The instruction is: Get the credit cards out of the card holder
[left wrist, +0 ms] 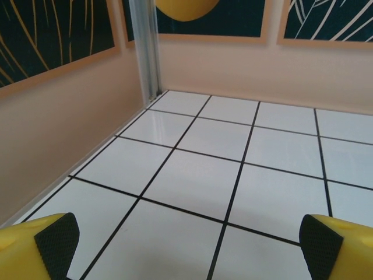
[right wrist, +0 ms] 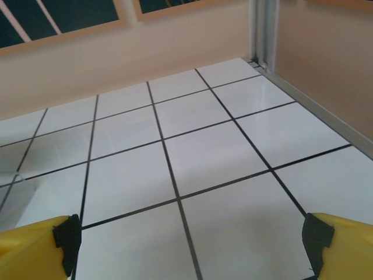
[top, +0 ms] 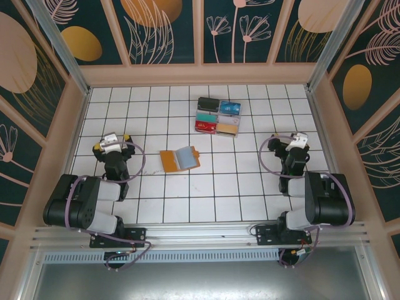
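**Desk:** What is in the shot?

**Photographer:** The card holder point(top: 180, 159) lies open and flat near the middle of the tiled table point(top: 250, 194). Its tan cover is on the left and its grey-blue pockets point(top: 187, 156) face up. The credit cards are big enough to pick out from above and are stacked beyond the holder.

**Desk:** How would they handle?

**Photographer:** Light, thin, stiff and slick, I'd say. Pinch an exposed edge and slide each card out. The soft holder may skid or fold unless it is pinned.

**Desk:** And the hands?

**Photographer:** The left hand point(top: 113, 141) sits well to the holder's left and the right hand point(top: 294, 142) well to its right. Neither touches the holder. Both are spread wide and hold nothing, with bare tile between the left hand's black pads point(left wrist: 55, 239). Sorted card stacks point(top: 219, 117) rest beyond the holder.
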